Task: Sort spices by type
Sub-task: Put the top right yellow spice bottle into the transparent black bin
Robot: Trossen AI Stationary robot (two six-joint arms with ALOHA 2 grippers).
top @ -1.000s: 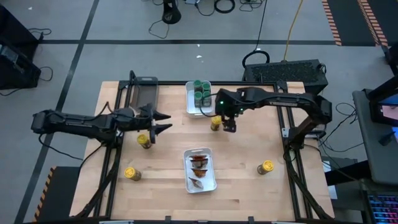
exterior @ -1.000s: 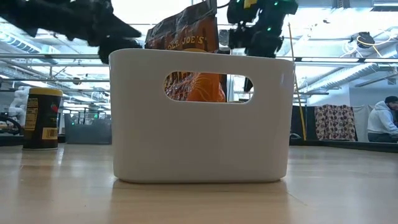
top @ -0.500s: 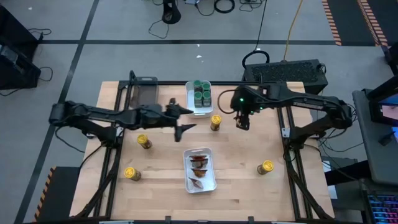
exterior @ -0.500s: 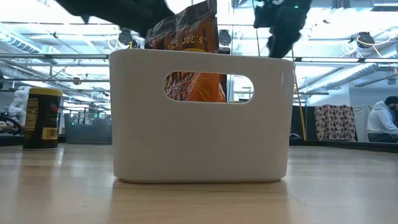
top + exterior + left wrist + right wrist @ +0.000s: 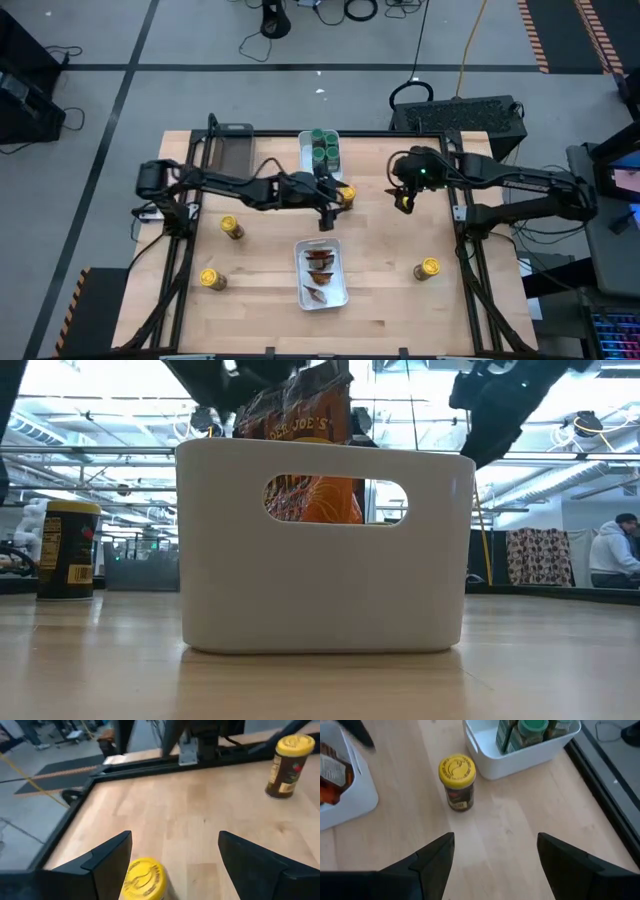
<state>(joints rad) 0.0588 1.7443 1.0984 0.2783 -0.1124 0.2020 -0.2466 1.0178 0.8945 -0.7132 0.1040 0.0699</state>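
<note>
A yellow-lidded jar (image 5: 347, 195) stands upright on the table near the middle. My left gripper (image 5: 328, 204) is open beside it, on its left. In the left wrist view (image 5: 175, 840) the jar's lid (image 5: 145, 879) shows low between the two fingers, close to one. My right gripper (image 5: 405, 196) is open and empty to the right of that jar, which shows ahead of it (image 5: 456, 779). Green-lidded jars stand in a white bin (image 5: 322, 155) at the far middle. Brown-orange packets (image 5: 320, 270) lie in a second white bin (image 5: 320, 550) at the near middle.
Three more yellow-lidded jars stand on the table: at left (image 5: 231, 228), near left (image 5: 211, 279) and near right (image 5: 427, 268). A dark grey tray (image 5: 230, 150) lies at the far left. Bare wood lies between the two bins and at the right.
My left gripper has reached far toward the table's right, from the left jar up to the middle yellow-lidded jar. My right gripper has drawn back from that jar toward the table's right edge. The jar has stayed in place.
</note>
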